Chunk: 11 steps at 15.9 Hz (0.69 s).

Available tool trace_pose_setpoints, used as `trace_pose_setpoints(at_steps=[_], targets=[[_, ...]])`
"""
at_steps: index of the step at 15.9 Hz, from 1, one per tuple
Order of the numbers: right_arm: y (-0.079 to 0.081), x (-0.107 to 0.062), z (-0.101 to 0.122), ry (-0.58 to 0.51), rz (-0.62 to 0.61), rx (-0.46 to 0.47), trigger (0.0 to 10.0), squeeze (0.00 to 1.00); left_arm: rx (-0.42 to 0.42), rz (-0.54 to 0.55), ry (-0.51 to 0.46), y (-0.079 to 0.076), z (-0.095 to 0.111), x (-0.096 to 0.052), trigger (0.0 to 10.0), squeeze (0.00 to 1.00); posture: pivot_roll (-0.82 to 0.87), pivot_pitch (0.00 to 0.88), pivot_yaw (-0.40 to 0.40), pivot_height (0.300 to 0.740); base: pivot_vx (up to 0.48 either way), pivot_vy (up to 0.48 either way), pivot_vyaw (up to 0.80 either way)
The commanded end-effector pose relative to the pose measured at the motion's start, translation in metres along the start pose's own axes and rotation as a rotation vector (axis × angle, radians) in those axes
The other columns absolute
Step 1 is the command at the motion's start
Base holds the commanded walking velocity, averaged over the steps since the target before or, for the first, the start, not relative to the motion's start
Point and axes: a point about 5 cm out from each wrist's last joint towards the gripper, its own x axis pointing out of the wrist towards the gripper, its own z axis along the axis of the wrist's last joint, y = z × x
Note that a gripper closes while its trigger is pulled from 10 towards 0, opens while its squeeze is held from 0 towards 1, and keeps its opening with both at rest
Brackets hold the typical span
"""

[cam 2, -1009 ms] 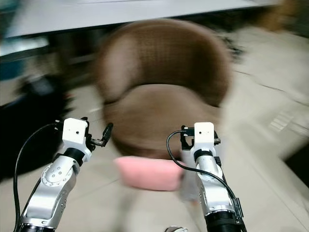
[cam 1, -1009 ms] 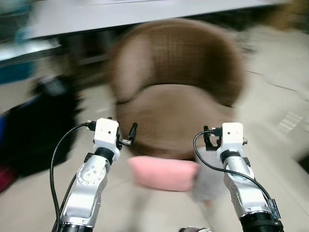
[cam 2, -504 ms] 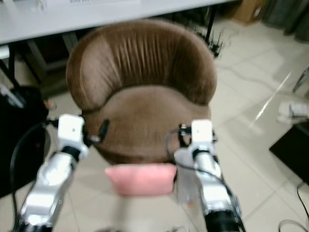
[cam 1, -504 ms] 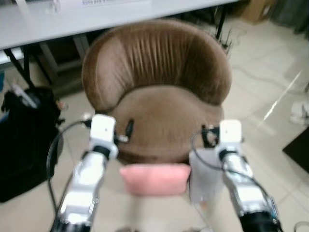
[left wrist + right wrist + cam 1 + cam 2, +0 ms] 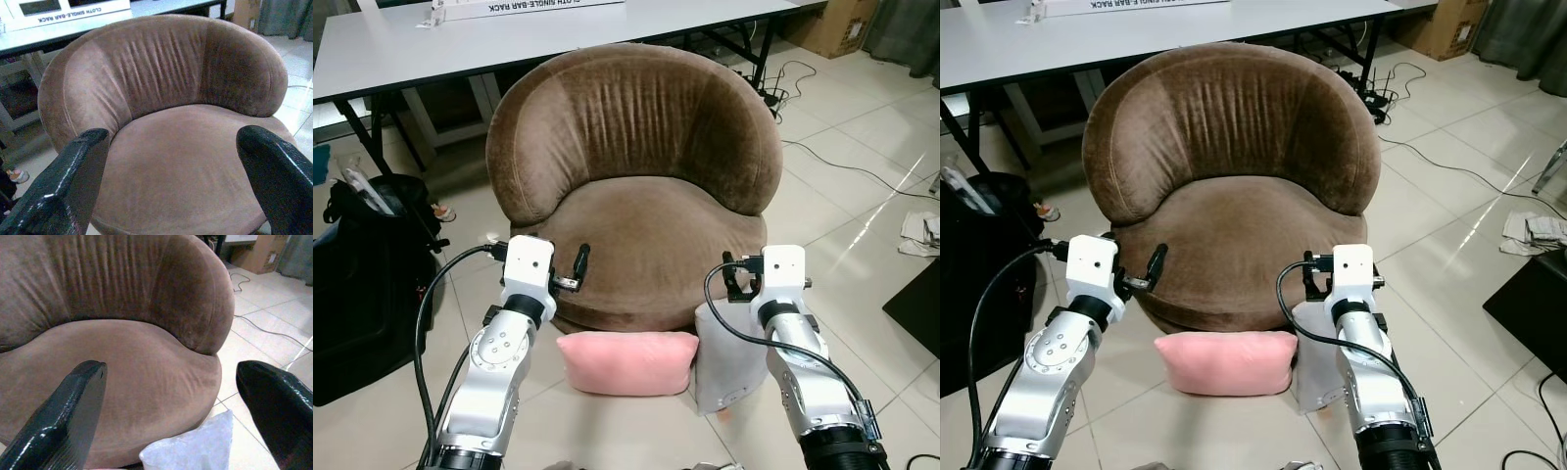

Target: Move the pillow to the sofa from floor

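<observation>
both jaws wide by sofa seat, pink pillow (image 5: pixel 627 362) apparently on floor (image 5: pixel 862 211)

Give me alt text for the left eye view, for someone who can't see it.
A pink pillow lies on the tiled floor against the front of a round brown sofa chair. The robot's left claw and right claw are raised before it, with a light grey pillow beside the pink one.
</observation>
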Motion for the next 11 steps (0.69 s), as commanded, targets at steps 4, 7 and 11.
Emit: trace_pose_setpoints(at_steps=[4,7,11], targets=[[-0.0006,0.0038,0.0025,-0.008,-0.004,0.026,10.0,0.00,0.017,0.018,0.007,0.0050,0.0007,0.0072,10.0,0.00,-0.01,0.080,0.026,0.740,0.000,0.000,0.00],[-0.0011,0.0042,0.0016,-0.003,-0.008,0.037,10.0,0.00,0.023,0.031,-0.055,0.0084,0.0091,0.0107,10.0,0.00,-0.01,0.080,0.028,0.736,0.000,0.000,0.00],[-0.0018,0.0041,0.0019,-0.008,-0.013,0.044,10.0,0.00,0.026,0.029,-0.040,0.0064,0.0058,0.0092,10.0,0.00,-0.01,0.080,0.028,0.696,0.000,0.000,0.00]])
